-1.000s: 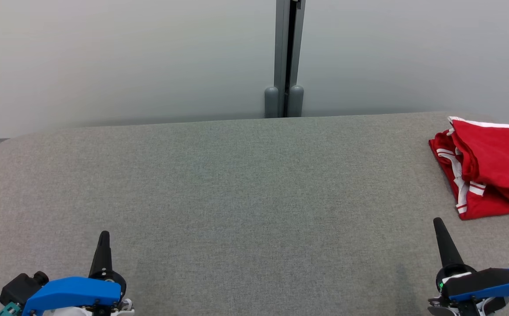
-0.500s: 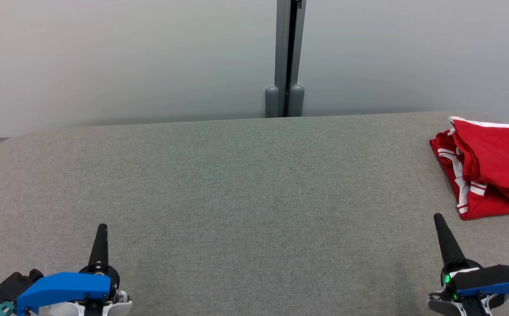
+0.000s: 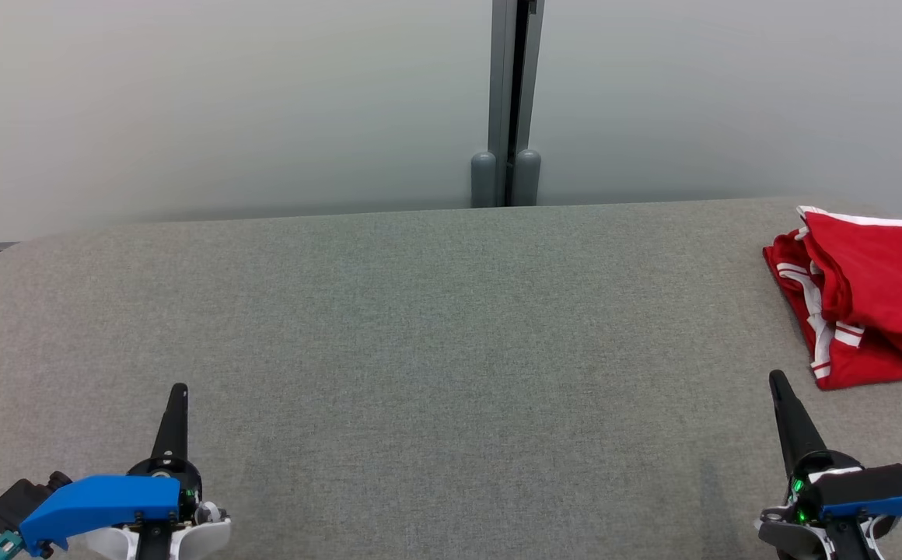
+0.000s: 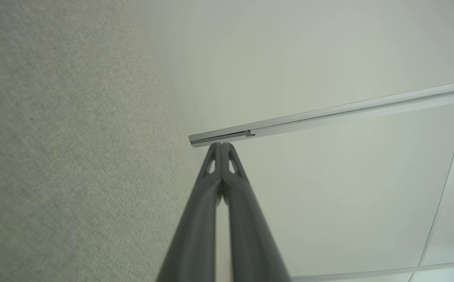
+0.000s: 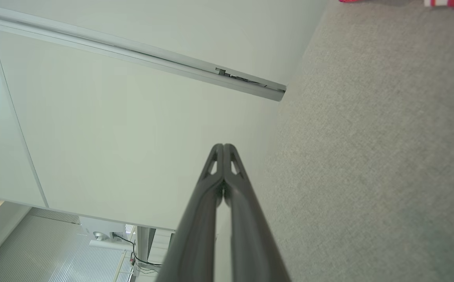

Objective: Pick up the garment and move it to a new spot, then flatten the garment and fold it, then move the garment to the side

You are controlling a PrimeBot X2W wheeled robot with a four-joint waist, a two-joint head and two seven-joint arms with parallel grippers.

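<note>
Grey table [image 3: 451, 311], one red garment [image 3: 871, 295] far right; left claw [image 3: 178, 393], right claw [image 3: 777, 381]: two, both pressed together.

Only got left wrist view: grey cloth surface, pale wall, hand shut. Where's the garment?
Observer: Head view has the red garment at the far right of the table, partly cut off by the picture's edge.
Operator: Anything touching it?
Observer: No. The right hand is shut and empty, apart from the garment and on its near side.
Operator: Lying flat?
Observer: No. It sits in loose overlapping layers with white striped trim showing. I can't tell whether that is a finished fold.
</note>
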